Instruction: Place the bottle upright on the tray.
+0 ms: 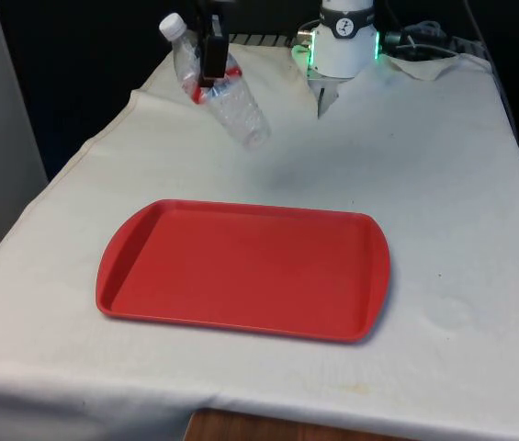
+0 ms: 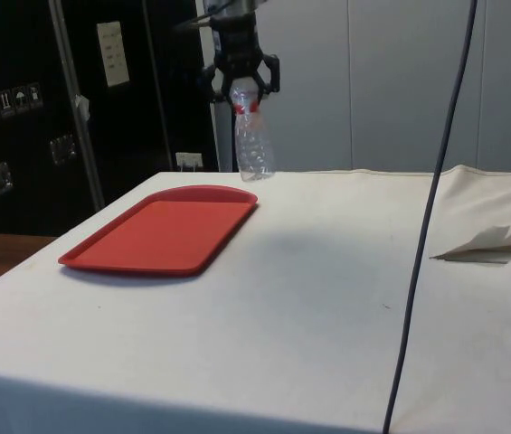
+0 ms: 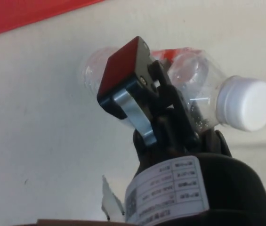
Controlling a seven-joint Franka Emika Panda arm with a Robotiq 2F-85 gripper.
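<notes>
A clear plastic bottle [image 1: 227, 92] with a white cap and a red label hangs in the air above the table, tilted, cap up toward the front view's left. My gripper [image 1: 212, 57] is shut on the bottle just below its neck. From the side the bottle [image 2: 252, 145] hangs beyond the far end of the red tray [image 2: 160, 231], held by the gripper [image 2: 244, 86]. The wrist view shows the bottle [image 3: 189, 89] pinched behind one finger [image 3: 123, 75], its cap pointing sideways. The red tray [image 1: 149, 266] lies flat in the middle of the table, nearer the camera than the bottle.
White cloth [image 1: 452, 202] covers the table, with open room around the tray. A crumpled fold of cloth [image 2: 490, 244] lies at the side view's right. A dark cable [image 2: 427, 217] hangs down in front of the side camera.
</notes>
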